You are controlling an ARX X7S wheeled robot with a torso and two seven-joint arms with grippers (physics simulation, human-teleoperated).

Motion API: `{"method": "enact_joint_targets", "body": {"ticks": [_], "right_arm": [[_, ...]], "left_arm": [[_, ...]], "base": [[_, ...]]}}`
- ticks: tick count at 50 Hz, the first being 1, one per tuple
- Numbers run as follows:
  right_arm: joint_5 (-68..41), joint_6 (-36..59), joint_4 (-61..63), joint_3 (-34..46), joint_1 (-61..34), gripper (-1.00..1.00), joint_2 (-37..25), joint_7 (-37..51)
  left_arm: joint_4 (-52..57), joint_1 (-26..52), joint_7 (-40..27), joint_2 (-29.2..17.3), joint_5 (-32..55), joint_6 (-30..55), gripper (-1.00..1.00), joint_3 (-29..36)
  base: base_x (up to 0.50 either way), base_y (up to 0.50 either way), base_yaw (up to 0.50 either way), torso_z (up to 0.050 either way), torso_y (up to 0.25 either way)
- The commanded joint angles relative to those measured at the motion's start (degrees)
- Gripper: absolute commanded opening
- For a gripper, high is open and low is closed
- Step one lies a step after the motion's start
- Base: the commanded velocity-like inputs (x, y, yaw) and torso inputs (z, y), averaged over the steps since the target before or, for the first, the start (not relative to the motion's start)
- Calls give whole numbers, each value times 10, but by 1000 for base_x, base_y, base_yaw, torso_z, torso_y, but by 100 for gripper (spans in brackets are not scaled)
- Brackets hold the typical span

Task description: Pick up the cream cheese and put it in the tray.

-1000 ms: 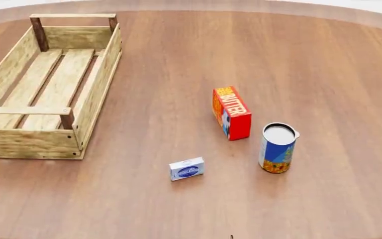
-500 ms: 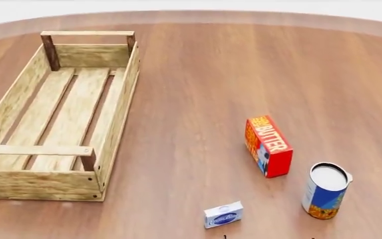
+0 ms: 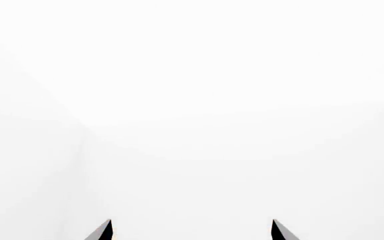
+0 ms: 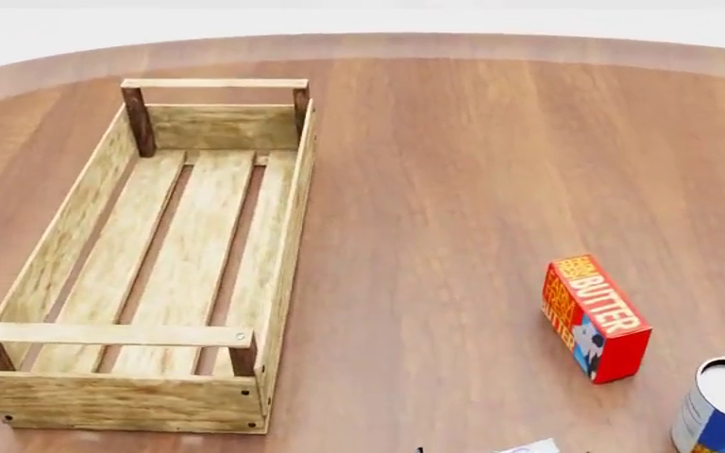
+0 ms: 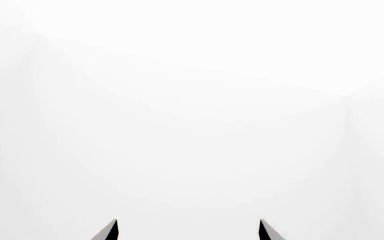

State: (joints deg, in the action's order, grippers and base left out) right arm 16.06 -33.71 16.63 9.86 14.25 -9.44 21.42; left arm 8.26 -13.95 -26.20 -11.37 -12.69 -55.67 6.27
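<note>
A brown wooden table [image 4: 463, 170] fills the head view. The cream cheese [image 4: 529, 447] is barely a sliver at the near edge, close to the can [image 4: 721, 408]; the tray [image 4: 290, 236] sits well apart. Both claws, left [image 3: 192, 231] and right [image 5: 188, 231], look spread, facing blank white. A reach could go blind and knock the can.

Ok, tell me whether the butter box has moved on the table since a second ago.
No. The butter box keeps its place between the tray and the can; only the head view has shifted.
</note>
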Motion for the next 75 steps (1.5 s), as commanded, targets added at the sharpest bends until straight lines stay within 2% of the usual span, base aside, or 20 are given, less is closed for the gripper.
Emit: {"method": "enact_joint_targets", "body": {"ticks": [1,47,75], "right_arm": [[3,1,0,4,0,100,-5,7],[-6,6,2,21,-5,100,-22,26],[-7,12,4,28,-7,100,-30,38]], "left_arm": [[0,-1,-11,-5,-4,-5,100,3],[7,-3,-55,-26,-20,-8,100,16],[8,1,-76,-37,-29,-2,100,28]], "base": [[109,281,0,0,0],[125,282,0,0,0],[214,148,0,0,1]]}}
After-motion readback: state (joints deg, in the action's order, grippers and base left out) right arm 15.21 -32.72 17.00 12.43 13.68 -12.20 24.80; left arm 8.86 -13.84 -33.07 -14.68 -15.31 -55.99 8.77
